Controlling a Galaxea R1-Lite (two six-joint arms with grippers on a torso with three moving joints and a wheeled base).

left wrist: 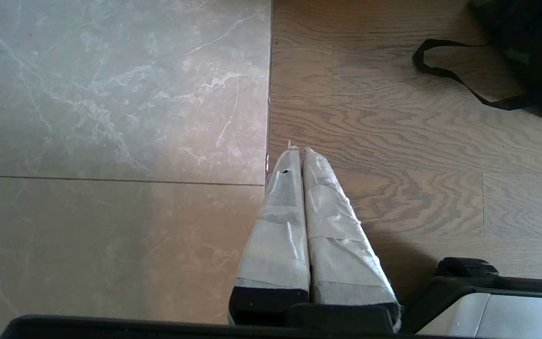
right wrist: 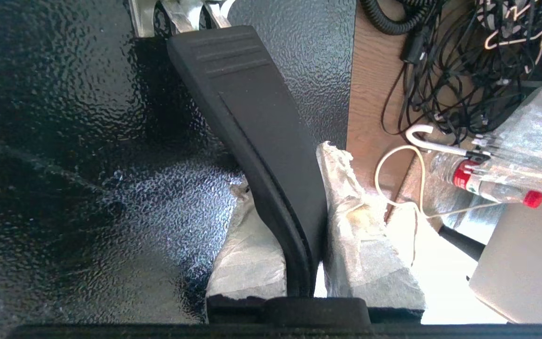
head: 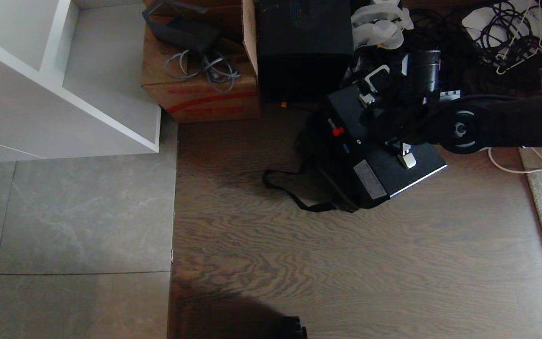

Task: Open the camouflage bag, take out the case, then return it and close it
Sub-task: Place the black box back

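Between the taped fingers (right wrist: 365,235) of the right gripper (right wrist: 299,245) sits the black handle (right wrist: 252,132) of the case (head: 384,155), pinched from both sides. That case hangs tilted above the wood floor (head: 346,263), over the dark bag (head: 318,146), whose strap (head: 290,190) trails on the boards. Off to the left, the left gripper (left wrist: 299,155) hangs over the floor seam, fingers pressed together, empty.

- Right arm (head: 511,125): black casing, round joint cap with pale ring.
- Right tool (right wrist: 318,207): fingers (right wrist: 365,245) wrapped in frayed whitish tape, black base.
- Left tool (left wrist: 298,153): same white-taped fingers, black mount.
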